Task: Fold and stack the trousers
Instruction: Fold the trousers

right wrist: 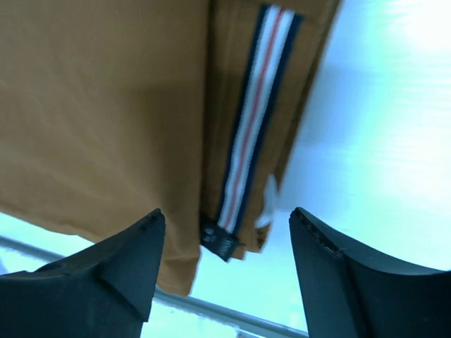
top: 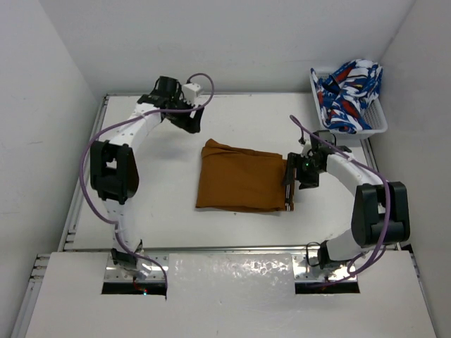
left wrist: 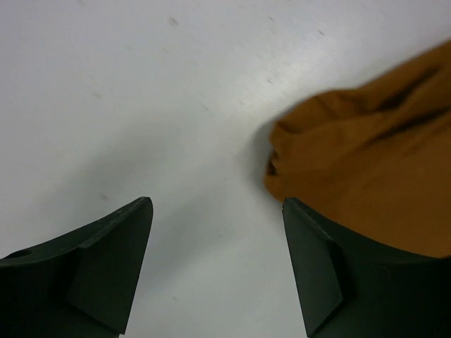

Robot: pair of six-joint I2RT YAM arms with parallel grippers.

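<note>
On the left, the left arm bends up and over toward the far side of the white table (top: 162,204). Its pincer, the left gripper (top: 192,124), hangs near the far left corner of the trousers (top: 243,184) and does not touch them. In the left wrist view the left gripper (left wrist: 218,211) is wide. Its two dark fingers (left wrist: 106,260) stand well apart, with bare table between them and nothing held. A bunched brown corner of the trousers (left wrist: 373,176) lies beside the right finger.

In the middle of the table lie the trousers, folded into a flat brown block. One edge points to the left arm and the waistband end points to the right arm.

To the right, the right gripper (top: 294,177) hangs over the waistband end. In the right wrist view the right gripper (right wrist: 225,218) is wide too and holds nothing. The trousers (right wrist: 106,105) lie below it. A striped band (right wrist: 254,105) of white, dark blue and red runs along the waistband in the gap between the fingers. A small dark bit at the end of the band (right wrist: 224,243) may be a label, but it is too blurry to tell.

At the far right corner a white basket (top: 377,127) holds blue, white and red clothes (top: 349,88), well apart from the trousers.
</note>
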